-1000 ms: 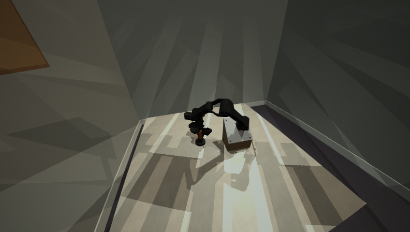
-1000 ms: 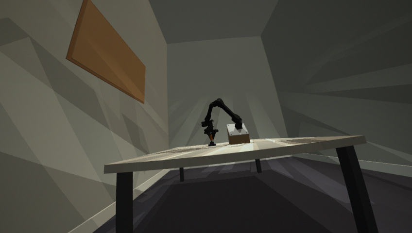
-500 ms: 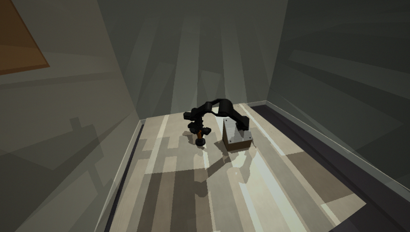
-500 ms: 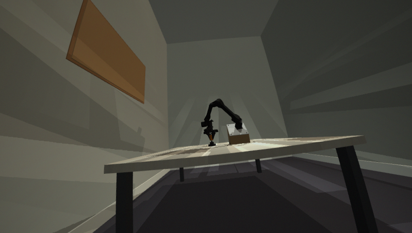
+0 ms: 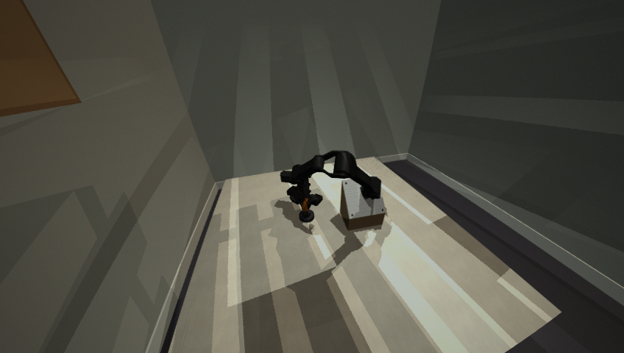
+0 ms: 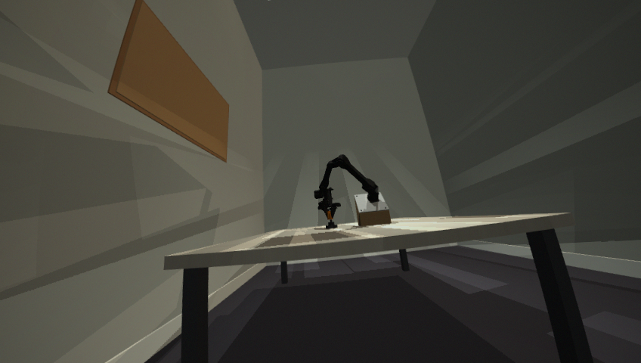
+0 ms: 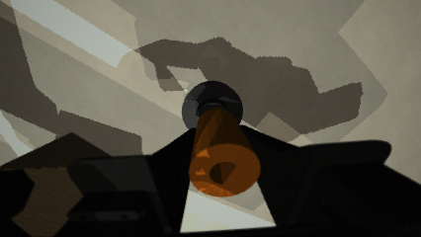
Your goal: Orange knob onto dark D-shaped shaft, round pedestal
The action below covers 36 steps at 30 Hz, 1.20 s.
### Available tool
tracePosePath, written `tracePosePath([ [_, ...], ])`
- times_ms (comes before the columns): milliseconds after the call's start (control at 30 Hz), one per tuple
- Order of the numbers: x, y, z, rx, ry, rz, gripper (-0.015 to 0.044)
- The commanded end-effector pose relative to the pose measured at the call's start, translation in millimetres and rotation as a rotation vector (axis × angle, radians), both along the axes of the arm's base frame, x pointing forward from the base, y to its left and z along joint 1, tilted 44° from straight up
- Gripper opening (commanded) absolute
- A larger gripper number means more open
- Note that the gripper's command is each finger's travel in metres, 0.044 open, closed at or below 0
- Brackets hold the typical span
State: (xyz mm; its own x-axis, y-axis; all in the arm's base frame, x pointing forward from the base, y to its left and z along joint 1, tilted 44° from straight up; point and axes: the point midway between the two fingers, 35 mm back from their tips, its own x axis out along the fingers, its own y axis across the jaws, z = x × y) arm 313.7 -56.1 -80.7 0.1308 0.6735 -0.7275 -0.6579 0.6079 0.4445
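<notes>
The orange knob (image 5: 305, 205) (image 6: 329, 215) (image 7: 224, 185) is a long upright cylinder, and the hole in its top shows in the wrist view. My gripper (image 5: 305, 201) (image 6: 329, 211) (image 7: 217, 130) is shut on the knob, with a dark finger on either side. The dark round pedestal (image 5: 309, 217) (image 6: 331, 226) (image 7: 191, 110) stands on the table straight below. The knob's lower end is over the pedestal's middle. In the exterior view a short dark stretch shows between the knob and the pedestal's base. The shaft's flat side and the knob's lower opening are hidden.
A wooden block with a sloped, light top (image 5: 357, 209) (image 6: 368, 204) stands right of the pedestal, under the arm's base. The table (image 5: 297, 262) (image 6: 404, 240) carries patchy light and the arm's shadows. An orange panel (image 5: 30, 65) (image 6: 175, 89) hangs on the left wall.
</notes>
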Motion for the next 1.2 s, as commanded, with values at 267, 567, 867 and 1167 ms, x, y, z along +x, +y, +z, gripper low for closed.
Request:
tracePosePath([
  [267,-3.0,0.5,0.4,-0.001,-0.004,-0.003,0.0000],
  [567,-6.6,-0.2,0.8,-0.001,-0.004,-0.003,0.0000],
  [867,-4.8,-1.1,0.3,-0.001,-0.004,-0.003,0.0000],
  [1167,-2.2,-2.1,0.6,-0.001,-0.004,-0.003,0.0000],
])
